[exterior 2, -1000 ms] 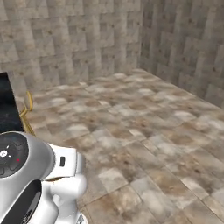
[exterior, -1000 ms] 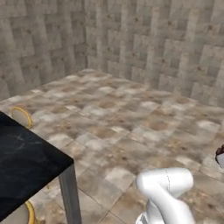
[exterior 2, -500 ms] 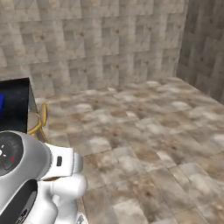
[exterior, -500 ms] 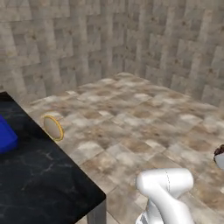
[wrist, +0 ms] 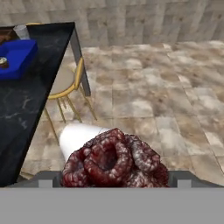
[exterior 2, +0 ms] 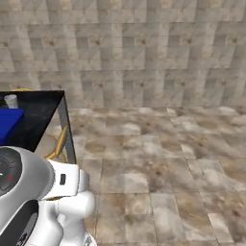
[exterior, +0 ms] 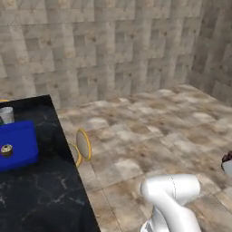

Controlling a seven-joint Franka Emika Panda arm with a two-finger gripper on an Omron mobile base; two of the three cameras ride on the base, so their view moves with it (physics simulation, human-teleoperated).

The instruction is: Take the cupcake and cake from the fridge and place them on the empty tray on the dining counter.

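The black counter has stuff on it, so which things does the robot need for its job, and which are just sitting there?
Needed:
- cake, held at the gripper
- blue tray
- cupcake, already in the tray
- dining counter

Just there:
- stool
- pale cup

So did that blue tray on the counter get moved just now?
No. The blue tray sits on the black counter beside the yellow stool, as before; all three slid across the picture together, so the camera turned.
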